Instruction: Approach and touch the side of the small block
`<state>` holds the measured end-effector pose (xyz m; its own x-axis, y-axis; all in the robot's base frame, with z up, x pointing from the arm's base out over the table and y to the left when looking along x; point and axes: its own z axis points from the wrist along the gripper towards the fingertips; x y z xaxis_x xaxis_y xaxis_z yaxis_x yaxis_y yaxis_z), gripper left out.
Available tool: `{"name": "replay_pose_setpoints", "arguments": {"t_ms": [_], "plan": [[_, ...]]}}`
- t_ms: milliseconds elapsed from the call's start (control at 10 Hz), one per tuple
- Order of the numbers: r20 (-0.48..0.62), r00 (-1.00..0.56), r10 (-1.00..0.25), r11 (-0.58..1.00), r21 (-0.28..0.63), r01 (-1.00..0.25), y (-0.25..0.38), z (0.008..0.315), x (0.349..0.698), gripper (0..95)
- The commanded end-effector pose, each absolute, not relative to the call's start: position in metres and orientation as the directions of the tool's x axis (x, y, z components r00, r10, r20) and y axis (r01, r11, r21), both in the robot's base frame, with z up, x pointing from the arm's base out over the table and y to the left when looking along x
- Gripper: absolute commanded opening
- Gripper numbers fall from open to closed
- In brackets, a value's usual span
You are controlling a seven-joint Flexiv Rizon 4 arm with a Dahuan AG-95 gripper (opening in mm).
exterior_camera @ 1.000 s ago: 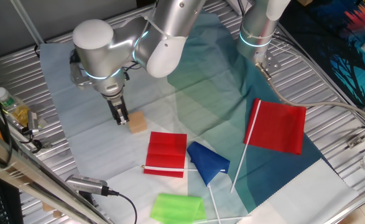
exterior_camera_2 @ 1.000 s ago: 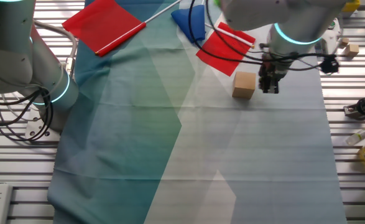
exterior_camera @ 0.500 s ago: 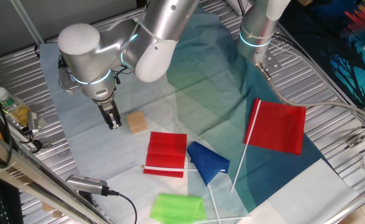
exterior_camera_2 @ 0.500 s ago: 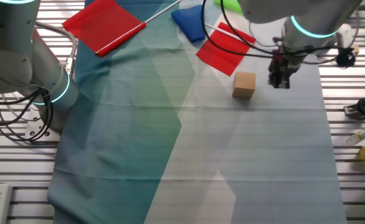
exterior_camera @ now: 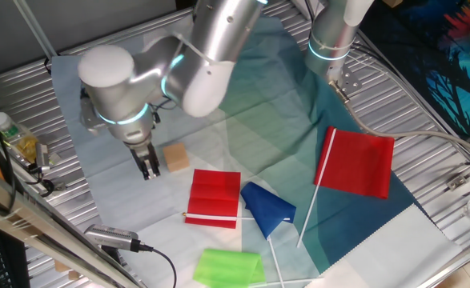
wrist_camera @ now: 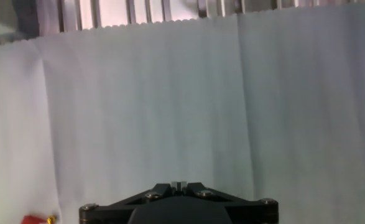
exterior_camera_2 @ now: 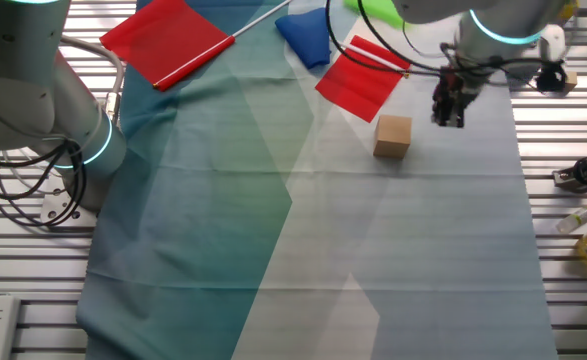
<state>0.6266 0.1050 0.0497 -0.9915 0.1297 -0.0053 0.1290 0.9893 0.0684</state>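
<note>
The small block (exterior_camera: 174, 157) is a plain tan cube on the pale part of the cloth; in the other fixed view the small block (exterior_camera_2: 393, 136) lies just below the red folded cloth (exterior_camera_2: 358, 78). My gripper (exterior_camera: 149, 166) hangs to the block's left, a short gap away and not touching it. From the other side the gripper (exterior_camera_2: 448, 112) stands up and right of the cube. Its fingertips (wrist_camera: 179, 184) are pressed together with nothing between them. The hand view shows mostly pale cloth; the block is out of that view.
A red folded cloth (exterior_camera: 214, 198), a blue cloth (exterior_camera: 267, 206) and a green cloth (exterior_camera: 228, 266) lie near the front. A red flag (exterior_camera: 359, 162) lies to the right. A second arm (exterior_camera: 331, 40) stands at the back. Bottles (exterior_camera: 10, 136) sit at the left edge.
The gripper was right against the block's side one second ago. It has pulled away from the cube and shifted toward the table's front. The block has stayed in place.
</note>
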Motion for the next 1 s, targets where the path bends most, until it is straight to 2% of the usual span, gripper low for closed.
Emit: {"name": "replay_pose_setpoints", "arguments": {"t_ms": [100,500,1000], "plan": [[0.0,-0.989,0.147,0.987,0.067,0.147,0.113,0.047,0.623,0.0],[-0.01,-0.989,0.146,0.987,0.068,0.145,0.116,0.035,0.599,0.0],[-0.019,-0.991,0.136,0.989,0.068,0.134,0.114,0.037,0.577,0.0]]}}
